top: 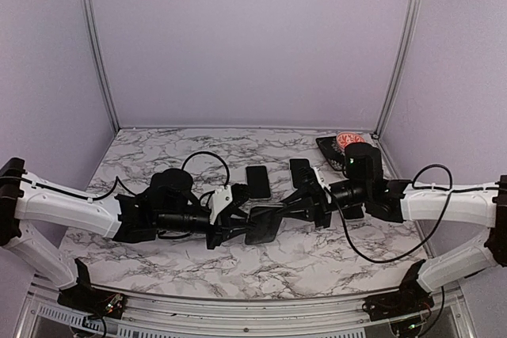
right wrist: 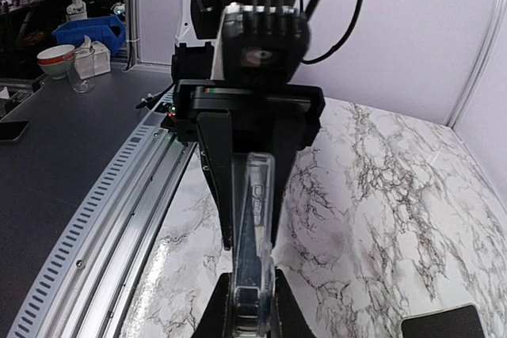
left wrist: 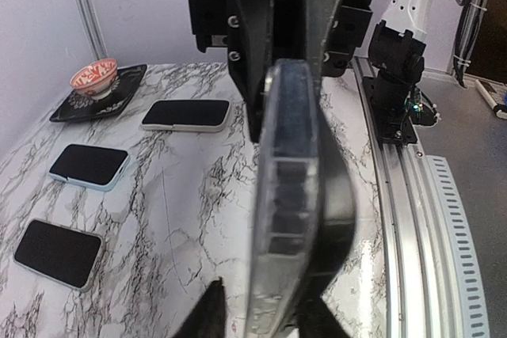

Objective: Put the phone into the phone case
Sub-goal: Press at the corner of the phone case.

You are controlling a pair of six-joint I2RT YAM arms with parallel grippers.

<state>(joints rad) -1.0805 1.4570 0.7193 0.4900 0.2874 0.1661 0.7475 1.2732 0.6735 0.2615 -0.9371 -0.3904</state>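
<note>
A clear phone case (left wrist: 281, 195) is held edge-up between both grippers above the table's middle (top: 265, 225). A black phone (left wrist: 339, 211) sits partly in it and bows out of one side. In the right wrist view the phone shows as a dark wedge (right wrist: 252, 251) inside the clear case (right wrist: 259, 187). My left gripper (top: 247, 225) is closing on the case's left end, its fingers low in its own view (left wrist: 261, 318). My right gripper (top: 295, 210) is shut on the other end (right wrist: 253, 314).
Three spare phones lie on the marble behind the grippers (left wrist: 186, 114), (left wrist: 89, 165), (left wrist: 58, 252); two show from above (top: 257, 182), (top: 301, 172). A red-patterned bowl (top: 348, 142) stands on a black plate (left wrist: 131, 83) at the back right. A rail (top: 238, 306) runs along the near edge.
</note>
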